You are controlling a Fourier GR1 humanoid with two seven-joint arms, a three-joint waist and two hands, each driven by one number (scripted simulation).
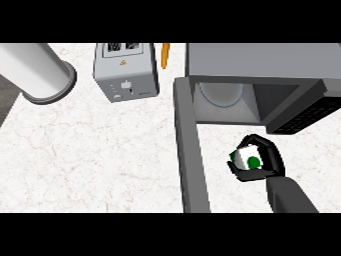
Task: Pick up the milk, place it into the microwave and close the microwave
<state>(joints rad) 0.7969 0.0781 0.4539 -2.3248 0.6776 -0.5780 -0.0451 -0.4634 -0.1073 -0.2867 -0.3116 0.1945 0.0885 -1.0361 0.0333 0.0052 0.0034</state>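
Right hand: the black right hand (264, 161) is curled round the small white milk carton with a green mark (247, 158), held above the white marbled bench (84, 150).
Microwave: the grey box-shaped microwave (269, 60) gapes just beyond the hand.
Door: its grey door (188, 150) stands open left of the hand.
Toaster: the grey metal toaster (125, 72) is far left, beyond.

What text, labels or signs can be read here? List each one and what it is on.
No words or numbers can be read.
Toaster: a small yellow triangle sign on top and tiny marks on its front, too small to read.
Milk, held in the right hand: a green round mark, no letters to make out.
Microwave: a dark panel, nothing readable.
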